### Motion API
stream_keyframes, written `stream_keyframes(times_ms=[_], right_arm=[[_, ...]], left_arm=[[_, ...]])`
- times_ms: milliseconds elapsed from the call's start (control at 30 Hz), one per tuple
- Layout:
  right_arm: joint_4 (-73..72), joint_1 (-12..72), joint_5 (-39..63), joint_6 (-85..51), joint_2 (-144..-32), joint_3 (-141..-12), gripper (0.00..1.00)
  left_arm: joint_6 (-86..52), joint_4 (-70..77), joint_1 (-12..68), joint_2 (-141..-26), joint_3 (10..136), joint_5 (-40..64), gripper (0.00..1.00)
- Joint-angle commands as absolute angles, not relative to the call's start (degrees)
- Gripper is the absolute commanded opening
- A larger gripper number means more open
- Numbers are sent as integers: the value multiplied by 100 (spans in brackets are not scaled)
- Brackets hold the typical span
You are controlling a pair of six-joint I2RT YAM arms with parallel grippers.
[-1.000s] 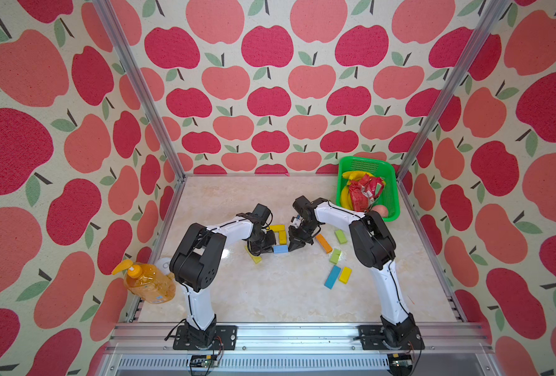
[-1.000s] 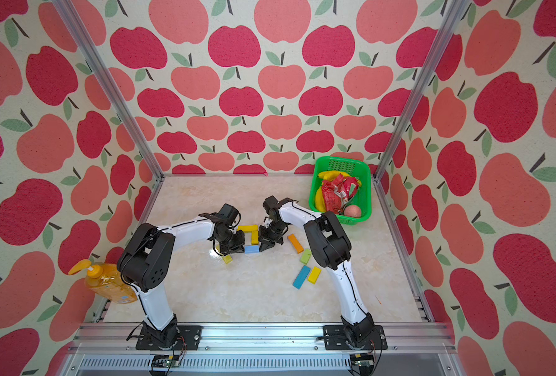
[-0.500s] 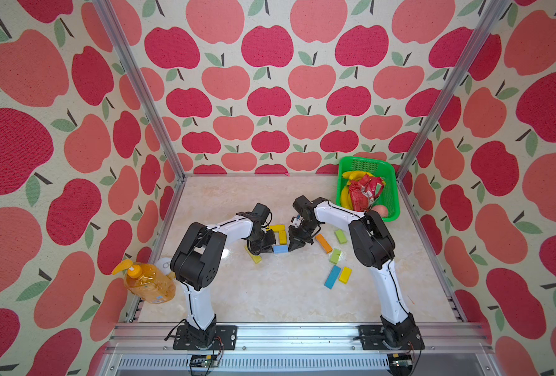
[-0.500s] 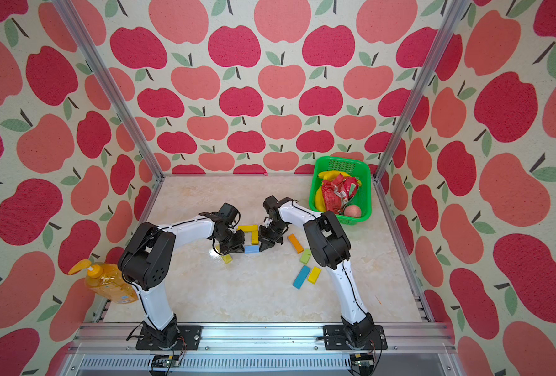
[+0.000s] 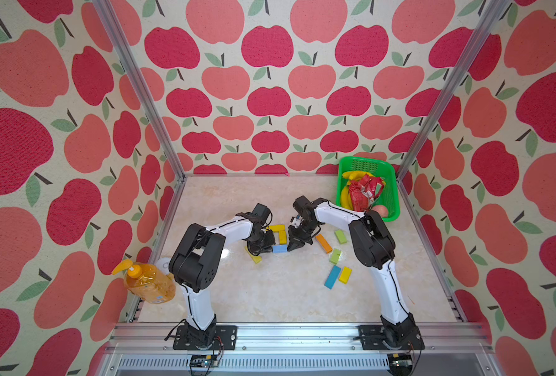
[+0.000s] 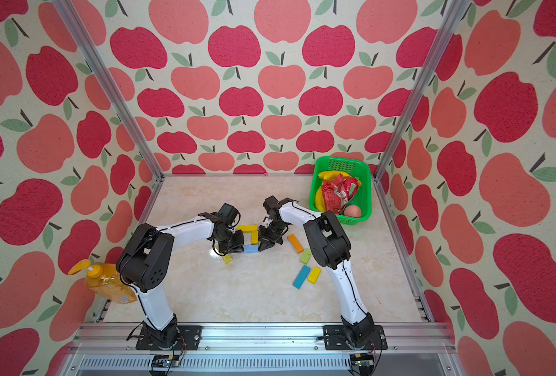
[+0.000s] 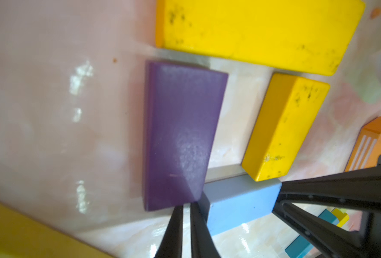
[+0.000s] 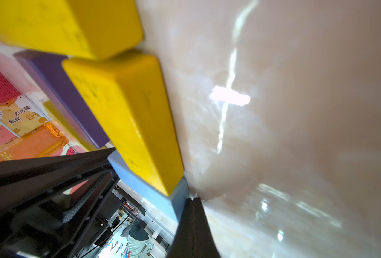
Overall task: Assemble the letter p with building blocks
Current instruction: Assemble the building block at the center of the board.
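Four building blocks form a small ring: a long yellow block [image 7: 258, 33], a purple block [image 7: 178, 134], a short yellow block [image 7: 285, 125] and a light blue block [image 7: 240, 201]. My left gripper [image 7: 186, 207] stands at the corner where purple meets light blue, open by a thin slit with nothing between its fingers. My right gripper [image 8: 192, 198] is shut and empty, its tip against the other end of the light blue block [image 8: 173, 201]. In both top views the grippers [image 5: 268, 244] [image 5: 294, 247] flank the ring [image 6: 250, 249]. Another yellow block [image 5: 254, 257] lies askew beside the left gripper.
Loose blocks lie right of the ring: orange [image 5: 323, 243], two light green [image 5: 340, 236] [image 5: 335, 256], blue [image 5: 332, 276] and yellow [image 5: 345, 274]. A green basket [image 5: 390, 195] of fruit and a red packet stands at the back right. An orange bottle [image 5: 148, 283] stands at the left edge.
The left gripper's fingers have parted by a thin slit. Both arms and the blocks stay where they were.
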State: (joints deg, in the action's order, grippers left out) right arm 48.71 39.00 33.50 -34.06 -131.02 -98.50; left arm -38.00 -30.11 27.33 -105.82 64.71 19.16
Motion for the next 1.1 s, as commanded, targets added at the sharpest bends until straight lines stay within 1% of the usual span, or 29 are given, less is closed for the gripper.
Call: stream_keyframes(times_ms=[0, 167, 633, 1067], right_arm=[[4508, 4100, 3169, -3377, -13212, -9618, 2], [4443, 4087, 3208, -3417, -13158, -9524, 2], [4405, 4078, 3257, -3437, -12832, -9091, 3], [4398, 3982, 3350, -3420, -12812, -9110, 4]], left_arm=[[-3813, -2853, 2883, -10434, 6253, 1952, 11], [-3841, -2795, 2908, -10389, 6127, 1910, 10], [-3821, -2703, 2874, -10547, 6236, 1995, 10], [-3839, -2603, 2887, -10606, 6323, 2131, 9]])
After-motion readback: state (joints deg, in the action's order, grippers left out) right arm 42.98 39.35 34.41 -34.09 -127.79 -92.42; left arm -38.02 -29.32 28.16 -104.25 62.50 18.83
